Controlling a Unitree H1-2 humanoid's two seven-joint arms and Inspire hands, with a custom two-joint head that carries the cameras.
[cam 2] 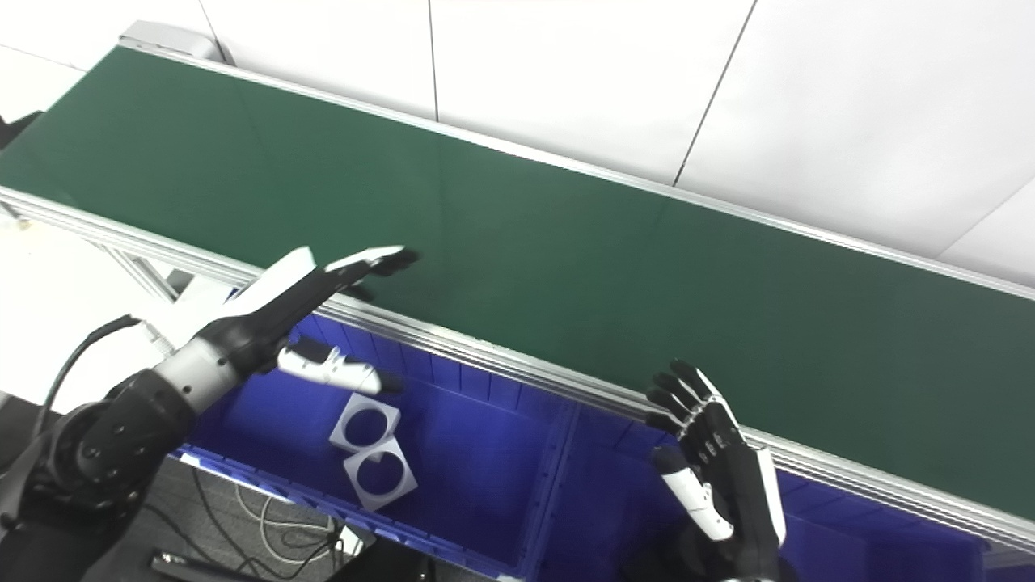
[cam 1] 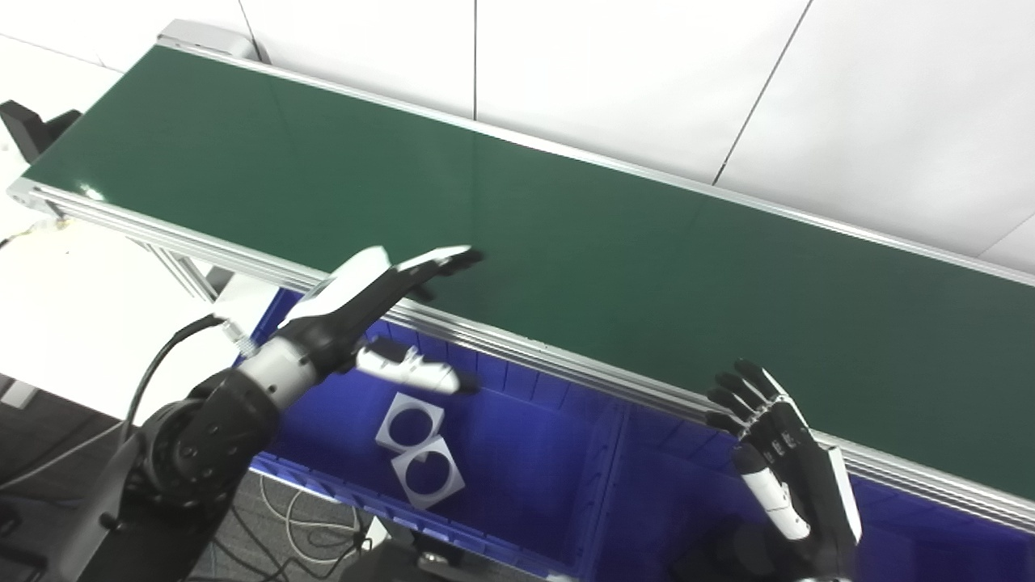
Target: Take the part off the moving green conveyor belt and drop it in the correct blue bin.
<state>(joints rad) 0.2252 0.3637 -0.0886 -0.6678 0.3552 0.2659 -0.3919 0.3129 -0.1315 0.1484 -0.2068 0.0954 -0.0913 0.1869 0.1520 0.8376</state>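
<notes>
The green conveyor belt runs from upper left to lower right and carries no part in view. My left hand is open and empty, its fingers stretched over the belt's near rail above the left blue bin. Two white square parts with round holes lie on that bin's floor. My right hand is open and empty, fingers spread upright, just in front of the belt's near rail over the right blue bin.
The belt's aluminium rail runs between my hands and the belt surface. A white wall stands behind the belt. Cables lie on the floor under the left bin. A divider wall separates the two bins.
</notes>
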